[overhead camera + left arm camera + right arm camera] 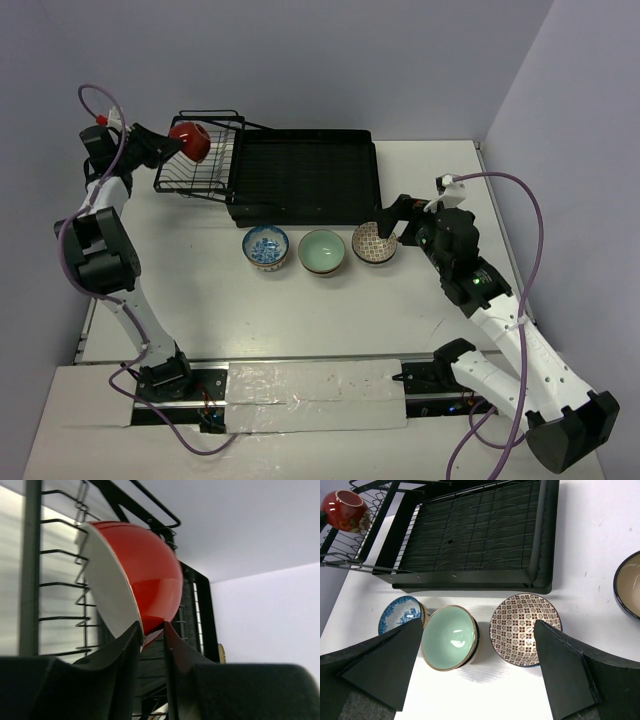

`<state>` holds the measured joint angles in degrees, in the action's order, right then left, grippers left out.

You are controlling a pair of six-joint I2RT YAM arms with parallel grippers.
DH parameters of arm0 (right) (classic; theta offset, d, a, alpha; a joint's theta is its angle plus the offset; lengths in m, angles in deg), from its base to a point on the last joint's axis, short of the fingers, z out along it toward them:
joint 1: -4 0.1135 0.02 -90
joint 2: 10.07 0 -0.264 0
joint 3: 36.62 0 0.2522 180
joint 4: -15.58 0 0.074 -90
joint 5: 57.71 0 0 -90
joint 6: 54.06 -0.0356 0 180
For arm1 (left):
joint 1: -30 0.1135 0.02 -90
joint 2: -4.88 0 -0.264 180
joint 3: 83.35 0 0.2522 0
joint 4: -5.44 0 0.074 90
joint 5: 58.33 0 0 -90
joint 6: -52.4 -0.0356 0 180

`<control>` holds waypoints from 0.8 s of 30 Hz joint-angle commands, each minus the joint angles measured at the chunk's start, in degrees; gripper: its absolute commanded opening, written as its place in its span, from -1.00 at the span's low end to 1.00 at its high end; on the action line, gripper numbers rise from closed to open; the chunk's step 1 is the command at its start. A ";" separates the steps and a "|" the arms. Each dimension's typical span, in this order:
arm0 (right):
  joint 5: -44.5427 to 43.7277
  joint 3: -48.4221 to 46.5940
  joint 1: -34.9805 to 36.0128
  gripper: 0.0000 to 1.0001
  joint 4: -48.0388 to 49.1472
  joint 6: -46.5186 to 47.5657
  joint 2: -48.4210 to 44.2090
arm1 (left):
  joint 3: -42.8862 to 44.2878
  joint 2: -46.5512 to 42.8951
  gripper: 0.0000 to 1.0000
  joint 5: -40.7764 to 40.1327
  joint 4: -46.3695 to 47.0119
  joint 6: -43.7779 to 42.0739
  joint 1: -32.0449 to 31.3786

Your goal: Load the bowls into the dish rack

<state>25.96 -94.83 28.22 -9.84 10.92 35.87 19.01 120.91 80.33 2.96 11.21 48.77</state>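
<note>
My left gripper (172, 143) is shut on the rim of a red bowl (190, 140), which hangs tilted over the wire basket (195, 175) of the black dish rack (305, 180). In the left wrist view its fingers (127, 645) pinch the red bowl (145, 580) at its lower edge. Three bowls stand in a row before the rack: blue-patterned (266, 247), pale green (322, 251) and brown-checked (374, 243). My right gripper (477, 625) hovers open above the green bowl (449, 637) and the checked bowl (522, 629), touching neither.
A dark-rimmed cream bowl (630, 585) lies at the right edge of the right wrist view. The blue bowl (399, 614) sits partly behind my right gripper's left finger. Grey walls close the table at the back and right.
</note>
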 commanded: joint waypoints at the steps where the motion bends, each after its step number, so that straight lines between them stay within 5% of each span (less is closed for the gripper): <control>1: 0.26 0.76 0.29 0.98 1.38 0.32 -1.20 | -0.18 -1.68 -0.40 -6.30 -6.89 -5.04 0.66; 24: 0.09 0.41 0.21 0.98 1.11 0.67 -1.02 | 4.57 -6.07 0.22 -15.88 -19.73 -10.23 0.13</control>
<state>25.96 -94.81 28.22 -9.84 10.96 35.38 21.74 117.74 68.44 -14.06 3.52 48.50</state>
